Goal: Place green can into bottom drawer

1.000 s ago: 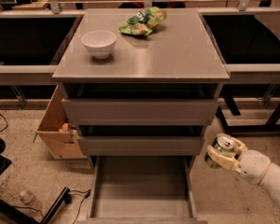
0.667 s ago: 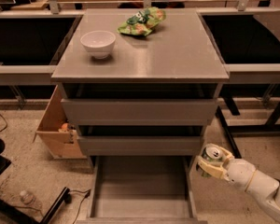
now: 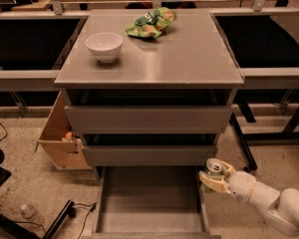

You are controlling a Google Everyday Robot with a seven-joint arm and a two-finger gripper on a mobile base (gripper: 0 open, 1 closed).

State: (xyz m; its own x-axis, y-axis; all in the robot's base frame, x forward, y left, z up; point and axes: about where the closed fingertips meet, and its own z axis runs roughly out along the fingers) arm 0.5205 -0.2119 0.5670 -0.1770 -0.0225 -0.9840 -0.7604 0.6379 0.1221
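The green can (image 3: 213,168), green and white with a silver top, is held upright in my gripper (image 3: 215,177) at the lower right. It hangs just over the right side wall of the bottom drawer (image 3: 149,203), near its back corner. The bottom drawer is pulled out, a wide shallow grey tray with nothing showing inside. My white arm (image 3: 269,203) reaches in from the lower right corner.
A grey cabinet (image 3: 149,59) carries a white bowl (image 3: 104,46) and a green and yellow snack bag (image 3: 152,23) on its top. Two flat-fronted drawers (image 3: 148,118) are shut above. A cardboard box (image 3: 60,138) stands at the left, a plastic bottle (image 3: 29,213) and cable lie on the floor.
My gripper has moved left and a little down with the green can, from beside the cabinet to over the open drawer's right wall.
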